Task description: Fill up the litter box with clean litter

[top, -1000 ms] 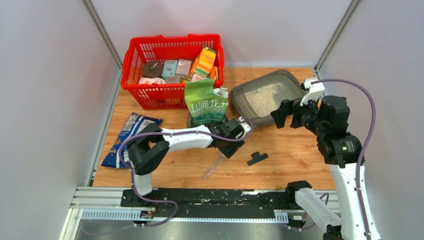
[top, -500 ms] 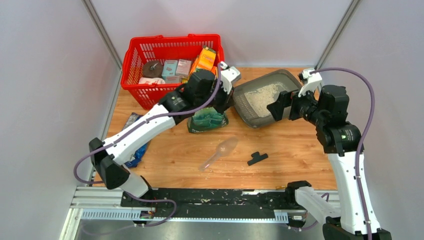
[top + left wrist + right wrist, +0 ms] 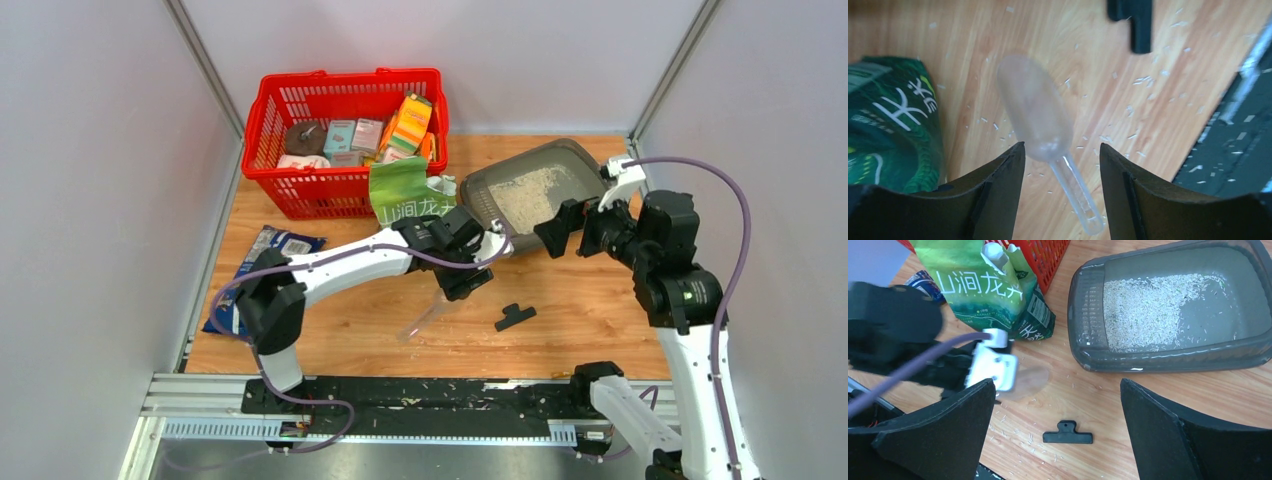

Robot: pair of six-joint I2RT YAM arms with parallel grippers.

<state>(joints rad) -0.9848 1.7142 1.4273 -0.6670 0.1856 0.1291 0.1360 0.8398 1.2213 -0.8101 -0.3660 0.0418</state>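
The dark grey litter box (image 3: pixel 474 203) (image 3: pixel 1083 310) sits at the back right. A patch of pale clean litter (image 3: pixel 528 192) (image 3: pixel 1153 307) covers part of its floor. A clear plastic scoop (image 3: pixel 1035 112) (image 3: pixel 422 322) (image 3: pixel 1032 380) lies on the wood. My left gripper (image 3: pixel 468 277) (image 3: pixel 1062 150) hangs open just above it, with the scoop's handle between the fingers and touching neither. My right gripper (image 3: pixel 556 228) (image 3: pixel 1056 383) is wide open and holds nothing, hovering in front of the box's near rim.
A green-and-white pouch (image 3: pixel 410 200) (image 3: pixel 983 285) (image 3: pixel 893 130) stands left of the box. Behind it is a red basket (image 3: pixel 300 195) of goods. A black clip (image 3: pixel 514 316) (image 3: pixel 1068 432) (image 3: pixel 1134 22) lies near the scoop, and a blue foil bag (image 3: pixel 262 262) at the left. Stray grains dot the wood.
Half a second ago my left arm reached up beside the pouch and box; now it is back down over the scoop, jaws open. The right gripper shifted only slightly.
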